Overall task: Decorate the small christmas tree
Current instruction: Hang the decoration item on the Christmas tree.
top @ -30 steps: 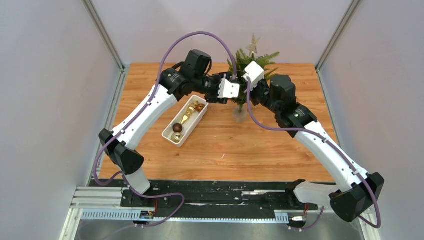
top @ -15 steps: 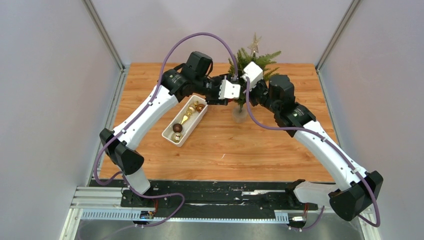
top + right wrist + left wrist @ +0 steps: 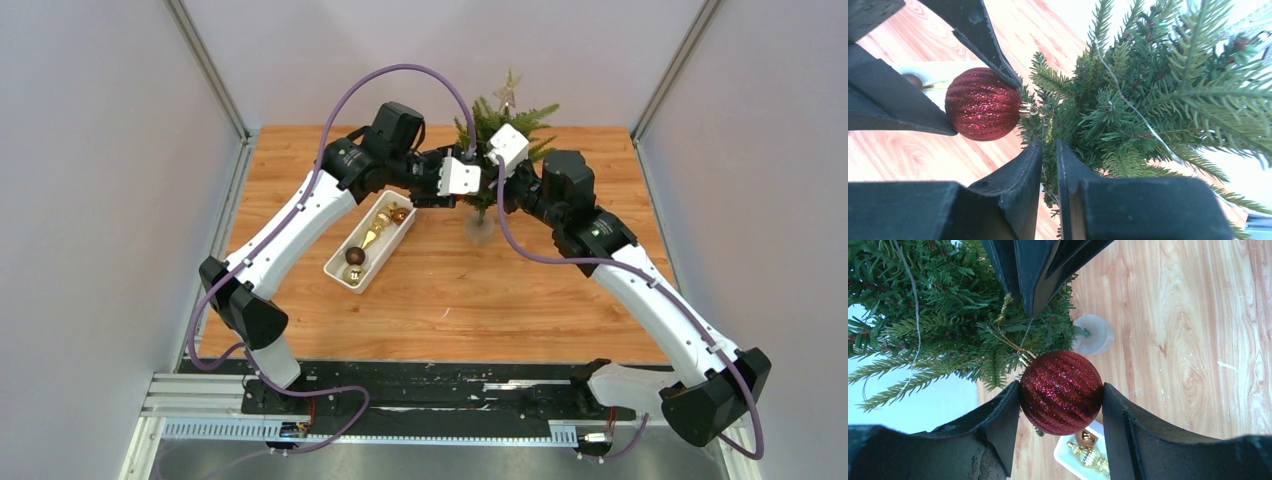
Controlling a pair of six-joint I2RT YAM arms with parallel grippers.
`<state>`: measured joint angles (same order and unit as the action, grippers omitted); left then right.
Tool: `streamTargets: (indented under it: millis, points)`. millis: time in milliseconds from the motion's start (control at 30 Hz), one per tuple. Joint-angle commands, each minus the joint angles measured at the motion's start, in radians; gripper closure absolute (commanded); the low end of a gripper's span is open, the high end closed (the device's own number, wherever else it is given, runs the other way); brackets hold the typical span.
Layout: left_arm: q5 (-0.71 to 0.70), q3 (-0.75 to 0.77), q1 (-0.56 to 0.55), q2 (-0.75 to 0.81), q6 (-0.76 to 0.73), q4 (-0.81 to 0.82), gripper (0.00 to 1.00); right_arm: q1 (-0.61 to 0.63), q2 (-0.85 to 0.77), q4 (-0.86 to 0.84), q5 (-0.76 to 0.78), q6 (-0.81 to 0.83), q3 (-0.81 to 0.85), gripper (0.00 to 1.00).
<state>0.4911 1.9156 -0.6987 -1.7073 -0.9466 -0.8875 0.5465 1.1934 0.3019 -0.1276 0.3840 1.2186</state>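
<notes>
Green, bushy small christmas tree point(image 3: 1158, 85)

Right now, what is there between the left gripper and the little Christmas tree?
A red glitter ball, clamped in the left gripper; its gold cap points toward the small christmas tree branches. The left wrist view shows it.

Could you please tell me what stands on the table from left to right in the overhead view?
White tray holding ornaments → small christmas tree on its clear base.
</notes>
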Motion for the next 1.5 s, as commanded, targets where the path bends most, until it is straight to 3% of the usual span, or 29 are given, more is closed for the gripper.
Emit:
streamTargets:
  millis: [0,633,800,1033,1467]
  points:
    - [0.004,0.0,0.004,0.021,0.02,0.004,1.0,0.0,-0.049,-0.026,-0.028,-0.018,0.028,0.79]
    - [0.031,-0.013,0.002,0.018,0.026,-0.021,0.99,0.0,-0.121,-0.032,-0.09,-0.083,0.051,0.57]
    - [0.028,-0.019,0.002,0.025,0.033,-0.022,0.66,0.0,-0.127,-0.032,-0.077,-0.092,0.044,0.52]
    - [0.016,-0.011,0.002,0.024,0.05,0.003,0.5,0.0,-0.13,-0.039,-0.074,-0.101,0.039,0.49]
    - [0.018,0.002,0.003,0.033,0.051,0.003,0.13,0.001,-0.129,-0.045,-0.079,-0.106,0.037,0.46]
